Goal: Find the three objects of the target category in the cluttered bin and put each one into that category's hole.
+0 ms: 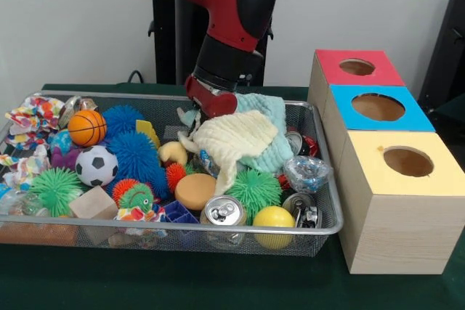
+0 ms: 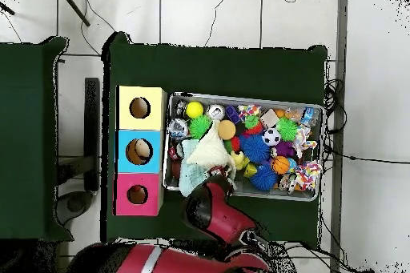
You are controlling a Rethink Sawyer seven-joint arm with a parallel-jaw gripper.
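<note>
The wire mesh bin (image 1: 320,179) of cluttered toys sits at the left of the dark green surface (image 1: 218,288); an orange basketball (image 1: 87,128) lies by a black-and-white soccer ball (image 1: 96,165). Mid-bin, the claw (image 1: 207,107) grips a cream knitted cloth (image 1: 229,139). Right stand red-topped (image 1: 356,67), blue-topped (image 1: 378,107) and yellow-topped (image 1: 407,162) wooden boxes with holes.

We see a wire-mesh metal bin (image 1: 320,172) on a matt green cloth table cover (image 1: 218,288). Under the gripper (image 1: 207,110) lies a knitted cream cloth (image 1: 229,139) on a fluffy mint towel (image 1: 272,143). Just below it sit shiny metal cans (image 1: 223,212), a matt foam disc (image 1: 195,191) and spiky rubber balls (image 1: 134,154). Beside it, the boxes (image 1: 396,230) look like pale wood with matt painted tops.
</note>
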